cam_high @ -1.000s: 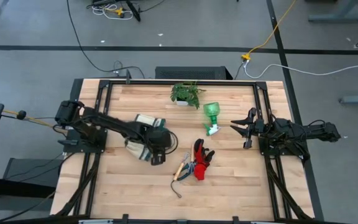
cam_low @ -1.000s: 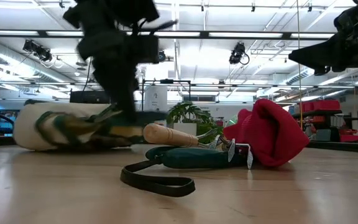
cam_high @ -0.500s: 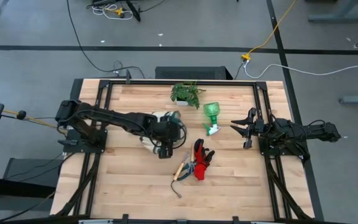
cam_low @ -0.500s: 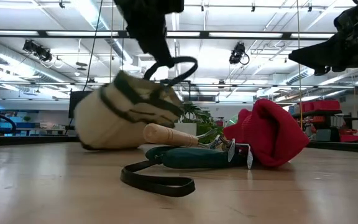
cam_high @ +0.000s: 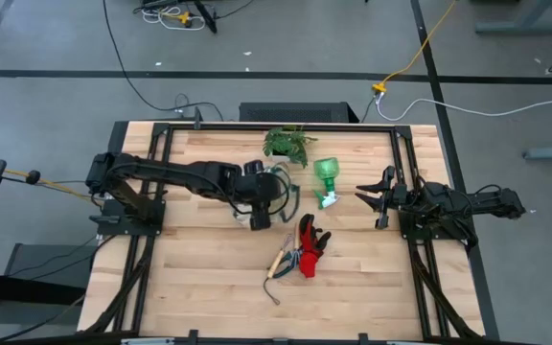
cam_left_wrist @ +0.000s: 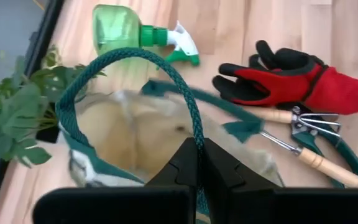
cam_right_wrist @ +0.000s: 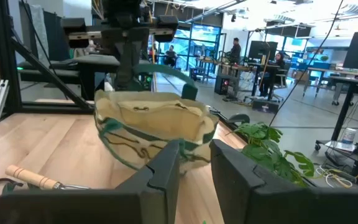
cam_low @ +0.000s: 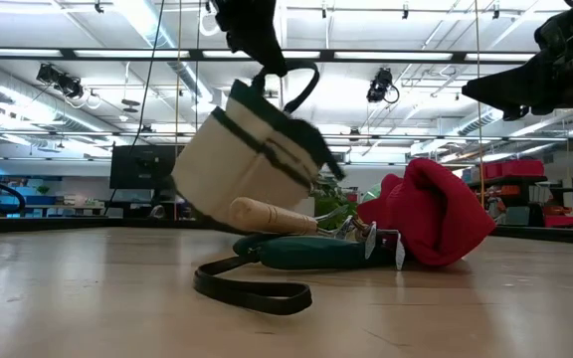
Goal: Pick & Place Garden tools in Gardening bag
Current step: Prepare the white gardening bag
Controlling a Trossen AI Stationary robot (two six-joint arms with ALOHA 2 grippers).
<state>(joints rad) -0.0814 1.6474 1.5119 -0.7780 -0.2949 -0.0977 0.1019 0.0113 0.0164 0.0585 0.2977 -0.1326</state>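
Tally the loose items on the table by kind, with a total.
Spray bottle: 1
Red-and-black gloves: 1 bundle; cannot tell if a pair
Hand tools with wooden or green handles: 3
Tote bag, hanging from left gripper: 1
Potted plant: 1
Total: 7

- The cream bag (cam_low: 257, 159) with dark green trim hangs tilted above the table by one green rope handle (cam_left_wrist: 143, 62), its open mouth showing a pale lining.
- A translucent green spray bottle (cam_high: 326, 179) with a pale nozzle lies on its side near the table's middle.
- Red-and-black gloves (cam_high: 311, 244) lie in a heap on the wood, just beside the hand tools.
- A small metal rake with a light wooden handle (cam_left_wrist: 316, 158) lies flat next to the gloves, alongside green-handled pruners (cam_low: 311, 251).
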